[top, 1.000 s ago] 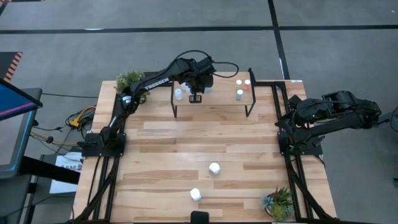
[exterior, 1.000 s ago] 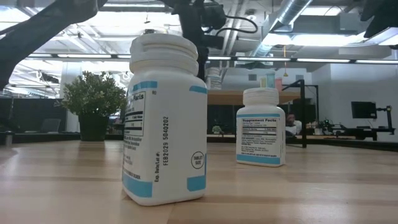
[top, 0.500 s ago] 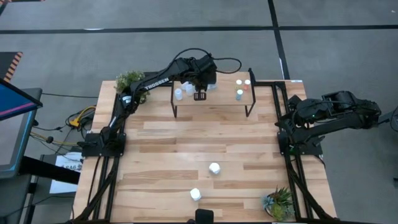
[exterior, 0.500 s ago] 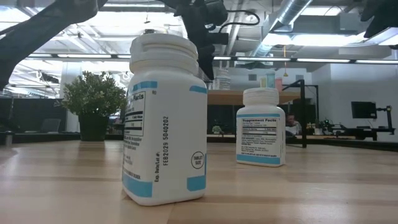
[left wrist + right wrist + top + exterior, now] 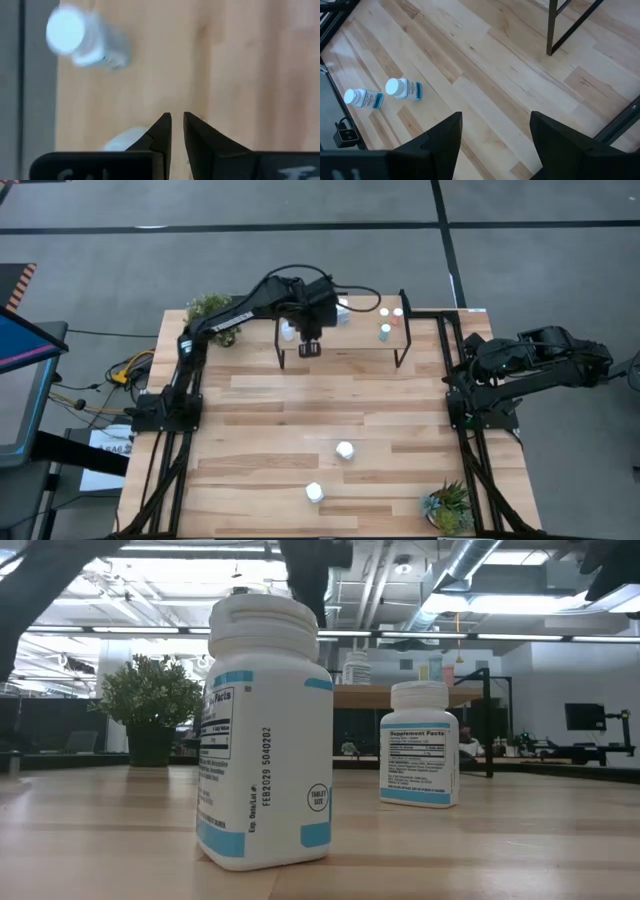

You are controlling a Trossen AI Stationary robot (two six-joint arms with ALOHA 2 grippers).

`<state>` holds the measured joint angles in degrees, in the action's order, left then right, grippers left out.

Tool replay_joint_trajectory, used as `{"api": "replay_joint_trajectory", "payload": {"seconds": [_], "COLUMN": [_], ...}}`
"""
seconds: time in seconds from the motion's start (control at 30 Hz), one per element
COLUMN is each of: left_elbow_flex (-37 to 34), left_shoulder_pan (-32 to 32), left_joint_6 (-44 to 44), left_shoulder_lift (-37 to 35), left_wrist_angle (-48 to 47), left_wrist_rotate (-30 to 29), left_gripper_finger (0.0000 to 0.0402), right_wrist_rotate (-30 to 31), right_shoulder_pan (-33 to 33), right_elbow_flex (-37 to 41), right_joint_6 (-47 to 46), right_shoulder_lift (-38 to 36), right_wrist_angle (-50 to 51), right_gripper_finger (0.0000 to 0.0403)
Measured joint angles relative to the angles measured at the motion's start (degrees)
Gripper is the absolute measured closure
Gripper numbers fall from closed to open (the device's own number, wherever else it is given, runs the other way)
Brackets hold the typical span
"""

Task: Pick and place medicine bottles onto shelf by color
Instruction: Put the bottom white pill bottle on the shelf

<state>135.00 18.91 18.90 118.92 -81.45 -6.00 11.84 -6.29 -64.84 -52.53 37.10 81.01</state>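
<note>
We see the big wooden table (image 5: 300, 410) from above, with the two dark arms mounted at its sides. Toward its far edge stands the shelf (image 5: 345, 332), a small raised platform with a light wood top on thin black legs.

The left arm reaches across the left half of the shelf, and the left gripper (image 5: 309, 347) hangs over the shelf's front edge; in its wrist view its fingers are pinched nearly together with nothing between them. The right arm is folded at the right side of the table, and the right gripper (image 5: 495, 132) has its fingers spread wide and empty above bare boards.

A leafy potted plant (image 5: 207, 311) sits at the far left corner, and a spiky one (image 5: 446, 506) at the near right corner.

Two larger white bottles (image 5: 345, 450) (image 5: 314, 493) stand on the table well in front of the shelf, near the front edge and a little apart from each other.

On the shelf's right end stands a tight cluster of small bottles (image 5: 389, 320); their colours are hard for us to tell. On the left end, a pale bottle (image 5: 288, 331) stands just beside the left gripper.
</note>
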Motion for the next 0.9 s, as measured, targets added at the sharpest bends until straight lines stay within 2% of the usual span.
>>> {"api": "replay_joint_trajectory", "payload": {"seconds": [0.23, 0.33, 0.47, 0.57, 0.9], "left_elbow_flex": [0.0, 0.0, 0.0, 0.0, -4.8], "left_shoulder_pan": [-6.3, -8.7, -11.6, -13.8, -23.7], "left_joint_6": [-1.0, -4.6, -8.4, -12.1, -19.3], "left_shoulder_lift": [-6.5, -8.8, -11.6, -12.2, -12.2], "left_wrist_angle": [-0.3, -1.6, -3.9, -5.8, -7.2], "left_wrist_rotate": [0.8, 1.4, 5.9, 8.6, 7.6], "left_gripper_finger": [0.0354, 0.0333, 0.0298, 0.0276, 0.0222], "right_wrist_rotate": [0.0, 0.0, 0.0, 0.0, 0.0], "right_shoulder_pan": [0.0, 0.0, 0.0, 0.0, 0.0], "right_elbow_flex": [0.0, 0.0, 0.0, 0.0, 0.0], "right_joint_6": [0.5, 0.5, 0.5, 0.5, 4.4], "right_shoulder_lift": [0.0, 0.0, 0.0, 0.0, 0.0], "right_wrist_angle": [0.0, 0.0, 0.0, 0.0, 1.8], "right_gripper_finger": [0.0148, 0.0148, 0.0148, 0.0148, 0.0148]}}
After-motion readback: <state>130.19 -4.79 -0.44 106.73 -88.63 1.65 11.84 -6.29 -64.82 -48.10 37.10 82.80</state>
